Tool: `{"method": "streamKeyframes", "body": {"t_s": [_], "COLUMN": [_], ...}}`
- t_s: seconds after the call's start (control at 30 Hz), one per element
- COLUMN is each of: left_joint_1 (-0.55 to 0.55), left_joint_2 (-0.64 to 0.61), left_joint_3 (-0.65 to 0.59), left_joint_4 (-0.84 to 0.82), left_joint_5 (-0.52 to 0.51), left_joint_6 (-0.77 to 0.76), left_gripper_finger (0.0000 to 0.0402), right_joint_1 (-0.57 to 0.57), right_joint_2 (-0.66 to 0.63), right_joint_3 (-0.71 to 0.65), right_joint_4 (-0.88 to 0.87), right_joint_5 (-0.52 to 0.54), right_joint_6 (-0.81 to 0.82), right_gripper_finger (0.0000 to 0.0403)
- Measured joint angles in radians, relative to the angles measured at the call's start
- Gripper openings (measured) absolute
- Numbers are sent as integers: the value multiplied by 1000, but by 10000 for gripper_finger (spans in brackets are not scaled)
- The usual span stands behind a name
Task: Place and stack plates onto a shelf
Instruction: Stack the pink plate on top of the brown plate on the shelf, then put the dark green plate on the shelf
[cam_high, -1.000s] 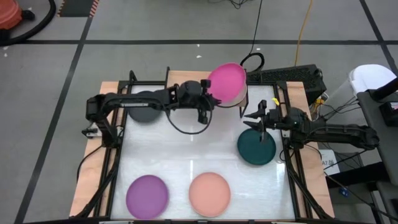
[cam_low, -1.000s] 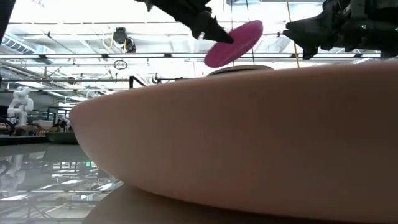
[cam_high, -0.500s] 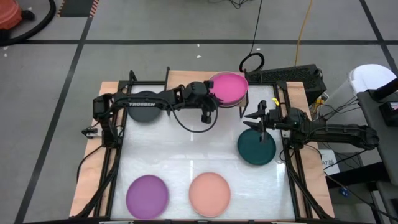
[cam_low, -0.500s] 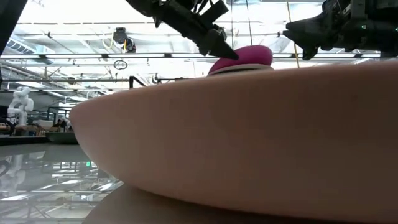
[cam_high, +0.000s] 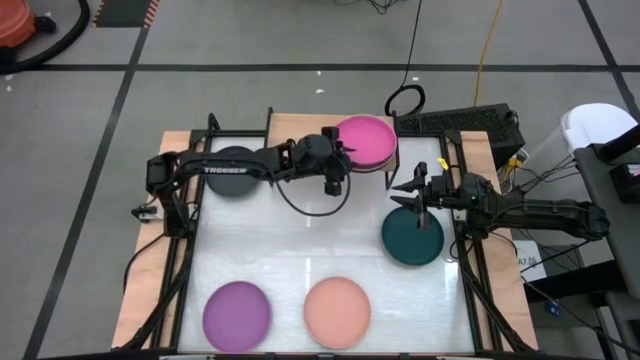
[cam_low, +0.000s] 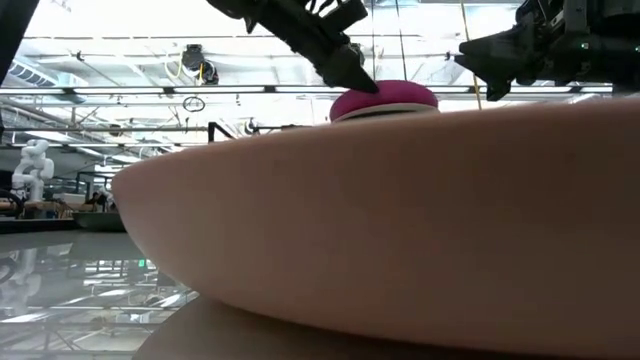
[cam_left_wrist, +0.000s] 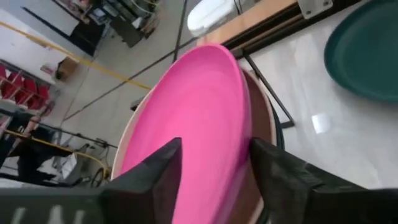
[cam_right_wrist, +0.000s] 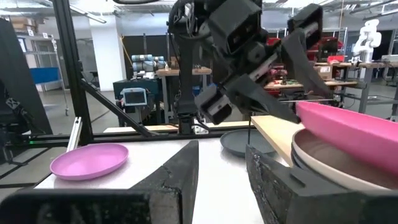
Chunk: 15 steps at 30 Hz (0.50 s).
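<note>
Magenta plate (cam_high: 364, 139) on beige plate (cam_right_wrist: 323, 163) atop the shelf (cam_right_wrist: 273, 133) near the tabletop's far edge, left gripper (cam_high: 343, 153) jaws opening around its rim, right gripper (cam_high: 404, 192) jaws wide above teal plate (cam_high: 412, 238)

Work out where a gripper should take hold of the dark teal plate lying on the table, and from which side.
Grip the raised rim of the dark teal plate, probably at the edge nearest the right gripper, coming down from above at a slant. The plate lies flat and shallow on the white table, so only its thin rim offers two faces for the fingers to pinch.
</note>
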Motion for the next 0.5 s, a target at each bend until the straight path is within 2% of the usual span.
{"method": "streamKeyframes", "body": {"t_s": [0.13, 0.23, 0.5], "left_joint_1": [-20, -43, -126], "left_joint_2": [-36, -71, -181], "left_joint_3": [0, 0, 0], "left_joint_4": [-1, 15, -69], "left_joint_5": [-24, -27, -30], "left_joint_6": [-44, -90, -231], "left_gripper_finger": [220, 222, 223], "right_joint_1": [0, 0, 0], "right_joint_2": [0, 1, -2], "right_joint_3": [0, 0, 0], "right_joint_4": [-21, -39, -69], "right_joint_5": [0, 1, 0], "right_joint_6": [0, 0, 26], "right_gripper_finger": [114, 114, 114]}}
